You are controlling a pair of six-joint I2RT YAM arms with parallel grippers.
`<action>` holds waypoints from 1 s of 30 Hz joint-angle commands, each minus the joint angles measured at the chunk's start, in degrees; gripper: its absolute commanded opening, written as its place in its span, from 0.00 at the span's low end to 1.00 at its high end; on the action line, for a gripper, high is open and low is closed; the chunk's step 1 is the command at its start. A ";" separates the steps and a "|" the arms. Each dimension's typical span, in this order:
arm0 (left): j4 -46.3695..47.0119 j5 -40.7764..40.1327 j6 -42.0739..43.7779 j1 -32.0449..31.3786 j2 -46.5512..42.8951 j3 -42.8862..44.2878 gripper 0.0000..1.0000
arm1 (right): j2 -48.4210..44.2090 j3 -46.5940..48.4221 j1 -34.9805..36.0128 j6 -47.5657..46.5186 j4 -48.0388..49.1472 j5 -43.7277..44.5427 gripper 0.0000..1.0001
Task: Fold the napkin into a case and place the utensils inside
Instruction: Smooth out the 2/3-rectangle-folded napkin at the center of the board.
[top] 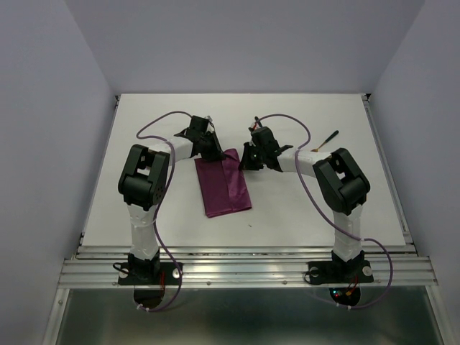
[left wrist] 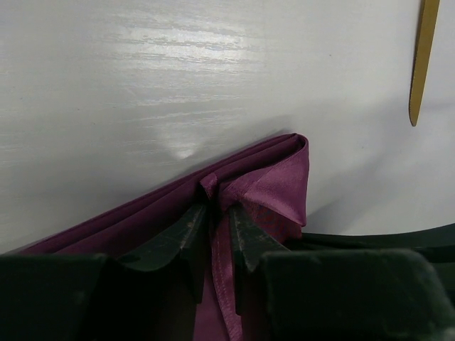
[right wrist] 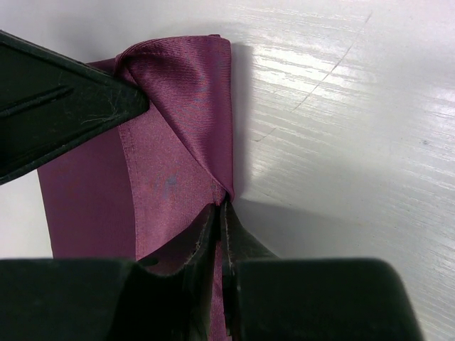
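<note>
Top view hides grips; wrist views show left hand [left wrist: 217,213], right hand [right wrist: 219,211] each pinching folded end of napkin [left wrist: 274,181].

Far end of the napkin [top: 224,188] is crowded: its folded flap and right edge are pinched by the left gripper [top: 214,152] and the right gripper [top: 246,161], and only a narrow gap is seen between them. The near half of the cloth is uncovered and open from the front. Bare table [top: 144,215] is seen outside both arms. One utensil [top: 329,139] lies well apart at far right, with open surface around it. Sides and back are closed off by walls [top: 43,144].
</note>
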 commanded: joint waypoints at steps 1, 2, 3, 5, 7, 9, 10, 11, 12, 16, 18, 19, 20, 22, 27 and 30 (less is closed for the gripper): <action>-0.13 -0.51 -0.12 -0.32 0.49 2.02 0.25 | -1.07 0.33 0.27 0.66 3.03 -0.97 0.11; -0.13 -0.51 -0.12 -0.41 0.58 2.10 0.23 | -1.15 0.33 0.27 0.66 2.95 -0.97 0.11; -0.22 -0.42 -0.12 -0.41 0.76 2.19 0.18 | -1.42 0.16 0.27 0.66 3.03 -0.97 0.13; -0.13 -0.25 -0.03 -0.41 0.67 2.19 0.13 | -1.77 0.07 0.27 0.66 3.03 -0.88 0.16; -0.22 -0.16 0.14 -0.41 0.32 2.10 0.05 | -2.21 -0.19 0.27 0.57 2.95 -0.71 0.25; -0.31 -0.07 0.23 -0.41 -0.20 2.02 0.00 | -2.38 -0.28 0.27 0.66 3.03 -0.44 0.28; -0.31 0.01 0.23 -0.41 -0.38 1.93 0.00 | -2.56 -0.28 0.27 0.74 2.95 -0.35 0.30; -0.31 0.10 0.32 -0.41 -0.64 1.84 0.00 | -2.56 -0.28 0.27 0.74 3.03 -0.35 0.32; -0.31 0.36 0.40 -0.41 -0.99 1.67 0.00 | -2.56 -0.20 0.27 0.92 2.95 -0.53 0.35; -0.31 0.89 0.76 -0.32 -1.96 1.40 0.00 | -2.30 0.16 0.27 1.62 3.03 -1.14 0.44; -0.48 1.25 0.93 -0.32 -2.49 1.14 0.00 | -2.03 0.24 0.27 1.88 3.12 -1.50 0.46; -0.57 1.25 1.02 -0.23 -3.01 1.05 0.00 | -1.95 0.24 0.27 1.97 3.12 -1.58 0.48; -0.75 1.33 1.11 -0.14 -3.28 1.05 0.00 | -1.77 0.33 0.27 2.06 3.03 -1.67 0.48; -1.19 1.33 1.63 -0.06 -3.81 0.87 0.00 | -1.24 0.25 0.27 2.15 3.12 -2.02 0.48; -1.19 2.39 2.16 0.56 -4.60 0.00 0.00 | -0.45 0.16 0.27 2.76 3.38 -2.72 0.49; -1.10 2.83 2.25 0.82 -5.39 -0.62 0.00 | 0.16 0.51 -0.25 3.03 3.30 -3.34 0.49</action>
